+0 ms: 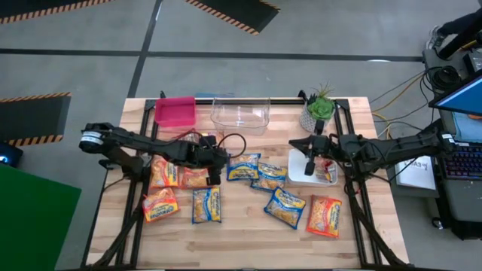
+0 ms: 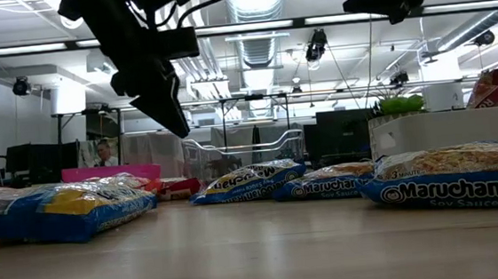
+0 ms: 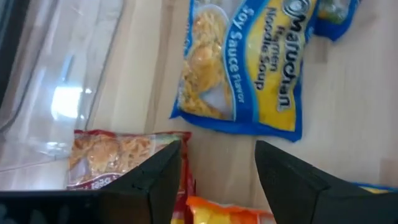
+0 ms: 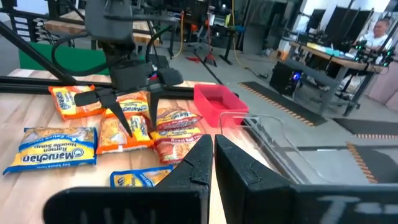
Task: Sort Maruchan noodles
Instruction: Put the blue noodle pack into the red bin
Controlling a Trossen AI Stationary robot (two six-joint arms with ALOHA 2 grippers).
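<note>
- The bench (image 1: 248,241) carries about a dozen Maruchan noodles packets, lying flat and loosely scattered; the spread suits picking them one at a time.
- Along the far edge stand a pink bin (image 1: 175,111) and a clear bin (image 1: 241,114), side by side; a white tray (image 1: 297,172) lies near the right arm. These are presumably the sorting destinations, one per flavour.
- On the left side, a group of orange packets (image 1: 160,205) and a red-marked packet (image 1: 195,178) lie close together. Blue packets (image 1: 244,167) occupy the centre, and one more orange packet (image 1: 324,214) lies apart at the right front.
- A potted green plant (image 1: 319,111) stands at the far right of the bench, beside the white tray; it plays no part in the sorting.
- The left end effector (image 1: 213,172) hangs just above the bench beside the red-marked packet (image 3: 118,155). Its fingers (image 3: 155,180) are parted and hold nothing; a blue soy-sauce packet (image 3: 249,68) lies beyond them, untouched.
- The low view shows the left end effector (image 2: 171,110) clear of the surface, tips pointing down, above the packets.
- The right end effector (image 1: 309,167) rests over the white tray, fingers (image 4: 233,165) pressed together and empty; this arm appears to wait.
- Judgement: the left end effector stands released, between one pick and the next; most packets remain unsorted.
</note>
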